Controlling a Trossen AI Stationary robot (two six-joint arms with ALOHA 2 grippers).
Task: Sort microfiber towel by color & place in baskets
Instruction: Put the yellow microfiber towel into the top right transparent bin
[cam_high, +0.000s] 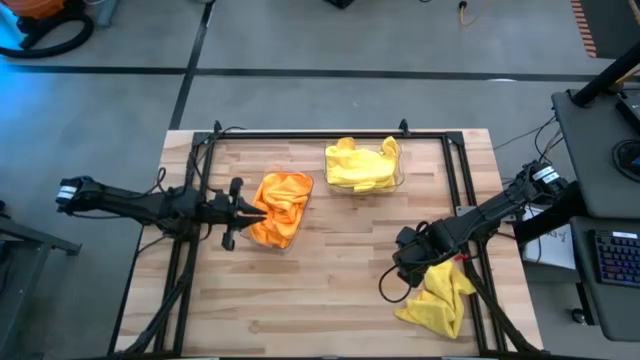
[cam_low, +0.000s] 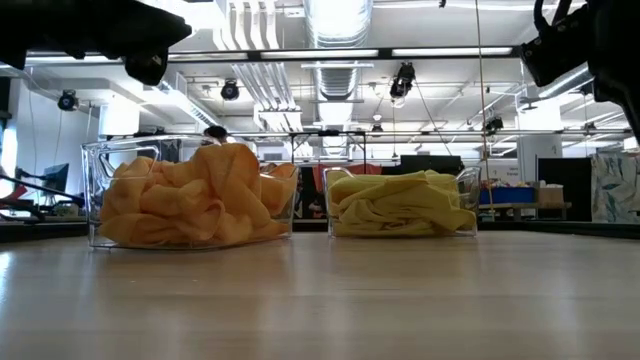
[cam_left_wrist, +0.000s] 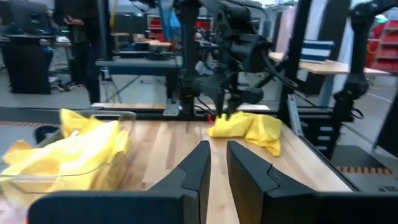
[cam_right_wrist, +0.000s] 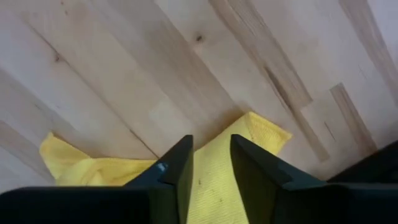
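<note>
High view: a loose bright yellow microfiber towel (cam_high: 437, 295) lies crumpled on the pale wooden plank table (cam_high: 330, 290) near its right front corner, outside both tubs. The right gripper (cam_high: 412, 262) hangs just above that cloth's inner edge; in the right wrist view its two dark fingers (cam_right_wrist: 176, 171) stand slightly apart over the yellow fabric (cam_right_wrist: 214, 174), with nothing visibly pinched between them.

Farther back, a clear plastic rectangular tub (cam_high: 396, 182) holds a heap of yellow towels (cam_high: 362, 165), one corner draped over its rim. Beside it, toward the left, a second clear tub (cam_low: 95, 190) is filled with bunched bright orange towels (cam_high: 280, 207) that rise above its walls.

The left gripper (cam_high: 238, 212) sits just at the orange tub's left side. In the left wrist view its fingers (cam_left_wrist: 198, 168) are nearly together, a narrow gap between them, gripping nothing.

A black metal frame (cam_high: 300, 133) runs around the table's back and sides.
</note>
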